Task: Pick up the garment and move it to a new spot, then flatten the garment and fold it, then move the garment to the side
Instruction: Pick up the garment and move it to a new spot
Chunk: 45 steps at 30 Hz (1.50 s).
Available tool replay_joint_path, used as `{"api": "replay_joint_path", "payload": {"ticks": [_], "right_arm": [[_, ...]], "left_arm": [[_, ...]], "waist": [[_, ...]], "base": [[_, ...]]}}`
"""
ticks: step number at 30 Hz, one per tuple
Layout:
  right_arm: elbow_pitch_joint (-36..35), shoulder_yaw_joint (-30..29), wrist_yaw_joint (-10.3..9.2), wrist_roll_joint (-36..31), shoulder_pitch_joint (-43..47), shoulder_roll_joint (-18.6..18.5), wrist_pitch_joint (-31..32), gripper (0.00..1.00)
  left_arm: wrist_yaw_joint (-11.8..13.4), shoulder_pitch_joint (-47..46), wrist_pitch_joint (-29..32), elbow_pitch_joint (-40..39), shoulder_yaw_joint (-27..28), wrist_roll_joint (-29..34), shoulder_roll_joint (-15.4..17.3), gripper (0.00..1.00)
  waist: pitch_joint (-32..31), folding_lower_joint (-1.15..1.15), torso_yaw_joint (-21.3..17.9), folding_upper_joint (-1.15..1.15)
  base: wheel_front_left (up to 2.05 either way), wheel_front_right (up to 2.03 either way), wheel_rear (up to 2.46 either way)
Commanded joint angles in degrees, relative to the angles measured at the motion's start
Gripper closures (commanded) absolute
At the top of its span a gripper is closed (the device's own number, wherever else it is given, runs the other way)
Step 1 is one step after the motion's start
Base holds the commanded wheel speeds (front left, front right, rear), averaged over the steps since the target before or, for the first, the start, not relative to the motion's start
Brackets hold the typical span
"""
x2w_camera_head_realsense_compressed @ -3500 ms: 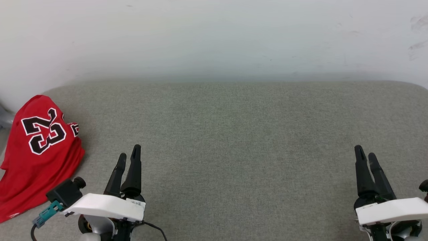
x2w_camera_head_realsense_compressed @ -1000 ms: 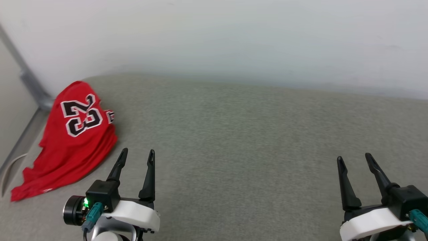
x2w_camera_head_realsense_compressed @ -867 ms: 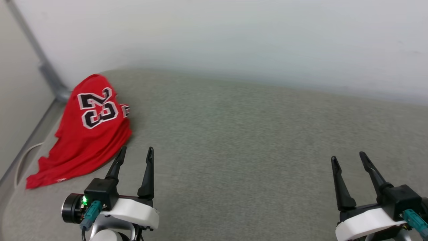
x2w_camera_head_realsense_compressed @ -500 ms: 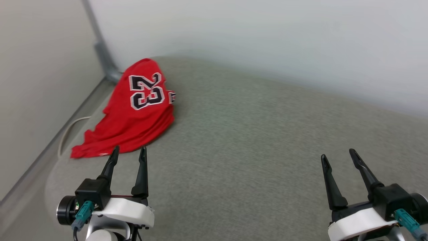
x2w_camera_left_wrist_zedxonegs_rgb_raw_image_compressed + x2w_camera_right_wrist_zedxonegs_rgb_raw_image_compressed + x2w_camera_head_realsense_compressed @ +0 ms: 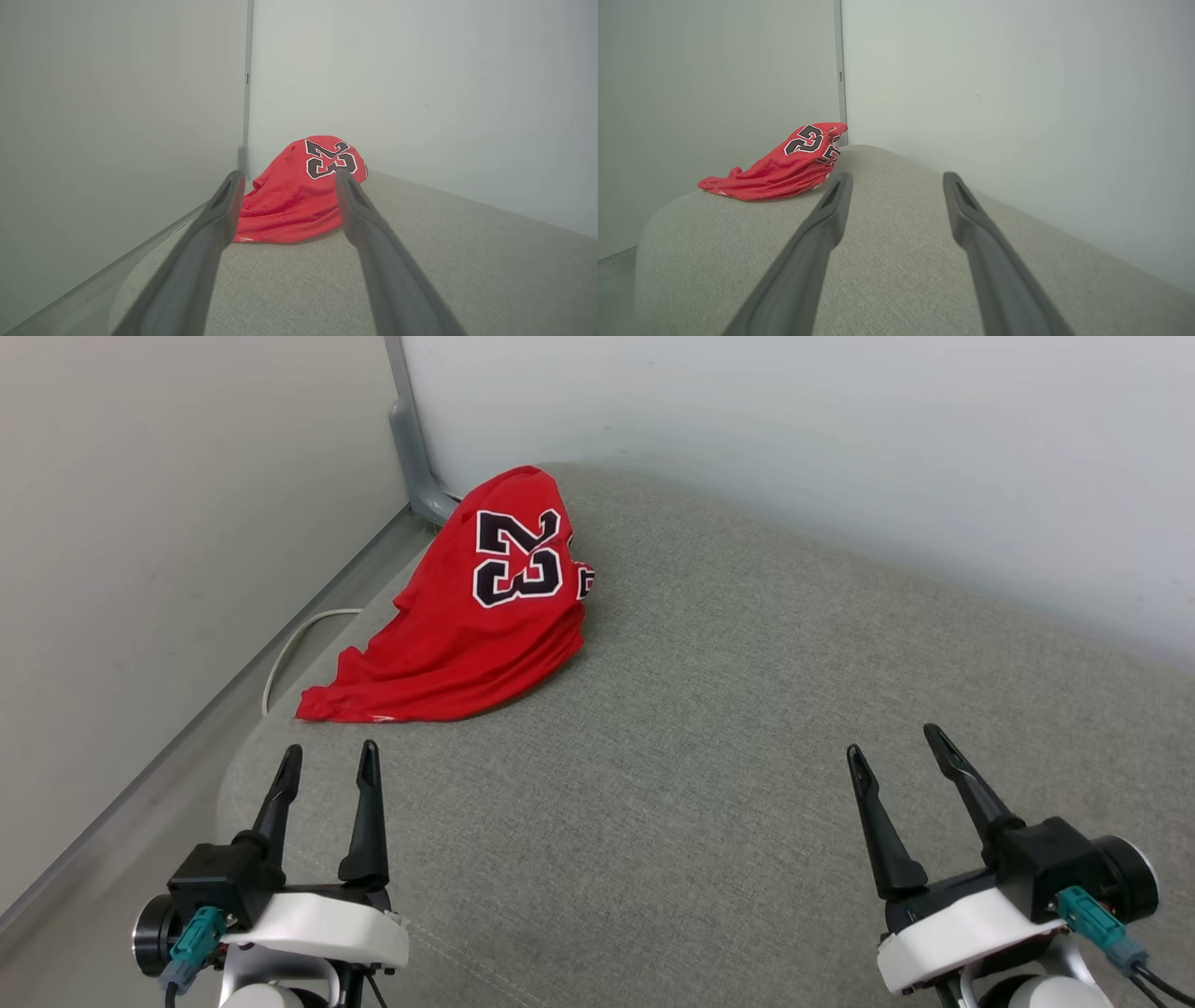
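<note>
Likely a bare lab corner: plain pale walls point(image 5: 840, 448), a grey fabric-padded surface point(image 5: 700, 756), a loose white cable point(image 5: 277, 658).

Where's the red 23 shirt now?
In the head view, the garment lies crumpled at the far left corner of the grey cushion, beyond the left hand.

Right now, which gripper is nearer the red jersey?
Left. The left gripper is just short of the red jersey; the right gripper is far across the grey cushion.

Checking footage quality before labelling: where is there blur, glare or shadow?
Head view: sharp, soft even light, no glare, faint shadow under the jersey. Left wrist view: left hand blurred up close, jersey sharp. Right wrist view: right hand likewise blurred.
</note>
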Motion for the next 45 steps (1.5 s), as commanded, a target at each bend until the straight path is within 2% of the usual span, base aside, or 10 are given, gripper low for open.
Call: {"api": "replay_joint_path", "payload": {"ticks": [1, 13, 18, 23, 26, 27, 32, 35, 42, 45], "right_arm": [[0.3, 0.2, -0.06, 0.2, -1.0, -0.2, -0.1, 0.0], [2.4, -0.1, -0.06, 1.5, -1.9, -1.0, -0.5, 0.0], [0.1, -2.2, -0.06, 1.0, -1.1, -1.5, 0.9, 0.0], [-3.0, -2.5, -0.07, 0.3, -3.2, -2.3, 2.8, 0.0], [-4.9, -3.0, -0.06, 0.0, -5.3, -2.7, 3.7, 0.0], [-5.7, -3.3, -0.06, -0.2, -6.9, -2.9, 3.7, 0.0], [-6.6, -3.0, -0.06, -0.6, -9.6, -2.5, 3.4, 0.0], [-7.0, -2.6, -0.06, -0.6, -10.8, -2.3, 3.1, 0.0], [-7.8, -2.0, -0.06, -0.7, -12.8, -1.6, 2.6, 0.0], [-8.0, -2.0, -0.06, -0.3, -13.5, -1.4, 2.4, 0.0]], "left_arm": [[0.1, 0.7, -0.1, -0.4, 0.2, -0.4, -0.1, 0.0], [0.1, -1.3, -0.1, 0.6, -0.1, -1.5, -0.1, 0.0], [-1.0, -8.5, -0.1, 6.1, -0.2, -2.8, 0.1, 0.0], [-1.6, -18.8, 1.0, 14.2, 1.3, -7.1, 3.3, 0.0], [-1.8, -26.3, 6.9, 19.6, 1.3, -11.1, 7.8, 0.0], [-1.9, -32.1, 13.1, 21.8, -0.7, -15.9, 11.5, 0.0], [-1.9, -38.3, 28.1, 25.7, -4.3, -24.1, 19.0, 0.0], [-1.9, -41.2, 35.4, 27.9, -4.6, -27.2, 22.3, 0.0], [-1.2, -45.1, 45.4, 34.0, -5.8, -27.9, 27.1, 0.0], [-0.7, -45.5, 49.4, 37.0, -6.7, -28.1, 27.5, 0.0]], "waist": [[0.2, 0.0, 0.1, 0.0], [0.7, 0.0, 0.1, 0.0], [3.6, 0.0, -0.1, 0.0], [9.5, 0.0, -4.7, 0.0], [14.3, 0.0, -8.7, 0.0], [17.7, 0.0, -11.2, 0.0], [22.5, 0.0, -14.7, 0.0], [24.7, 0.0, -16.4, 0.0], [28.8, 0.0, -19.3, 0.0], [29.8, 0.0, -20.1, 0.0]], "base": [[0.0, 0.0, 0.0], [0.0, 0.0, 0.0], [0.0, 0.0, 0.0], [0.0, 0.0, 0.0], [0.0, 0.0, 0.0], [0.0, 0.0, 0.0], [0.0, 0.0, 0.0], [0.0, 0.0, 0.0], [0.0, 0.0, 0.0], [0.0, 0.0, 0.0]]}}
